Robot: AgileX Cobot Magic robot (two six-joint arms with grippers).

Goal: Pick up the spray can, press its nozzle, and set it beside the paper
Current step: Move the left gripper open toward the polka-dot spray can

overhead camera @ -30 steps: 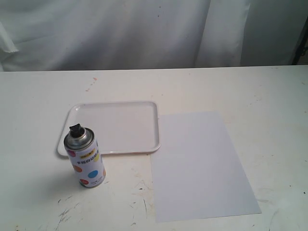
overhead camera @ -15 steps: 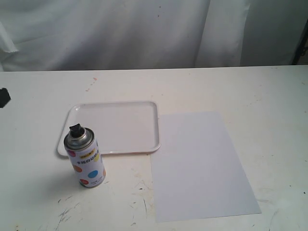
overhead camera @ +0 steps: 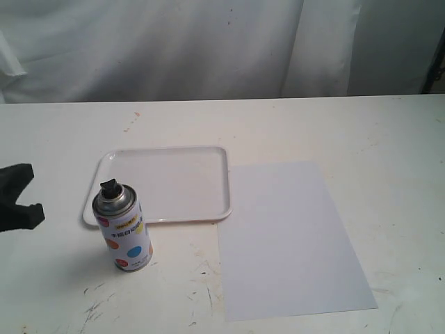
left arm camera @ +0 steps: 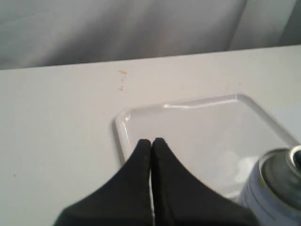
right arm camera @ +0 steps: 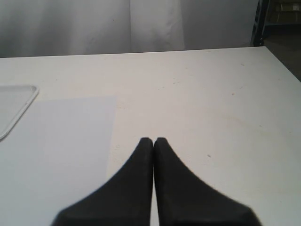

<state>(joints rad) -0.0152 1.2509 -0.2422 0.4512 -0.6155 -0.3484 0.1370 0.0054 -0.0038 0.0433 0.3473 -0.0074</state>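
Left gripper (left arm camera: 151,141): clenched shut, fingertips pressed together, nothing between them; at the left edge of the exterior view, apart from the can
Right gripper (right arm camera: 154,140): also closed and empty, over the bare table (overhead camera: 348,125) just off the paper's edge
Step in hand: approach for the pick – the can is not yet touched
How to do it well: the jaws need to spread wider than the can's body before they close in; coming from the side at mid-height, on the dotted white wall, keeps the dome and button free for the press and makes tipping the can less likely
Spray can (overhead camera: 124,229): stands on the table at the tray's near left corner; whether it touches the tray (overhead camera: 163,149) cannot be told
Long axis: vertical – upright on its base, silver dome up
Nozzle (overhead camera: 108,188): on top, pointing up; which way its spray hole faces is too small to tell
Paper (overhead camera: 288,240): flat, to the right of the tray, well apart from the can
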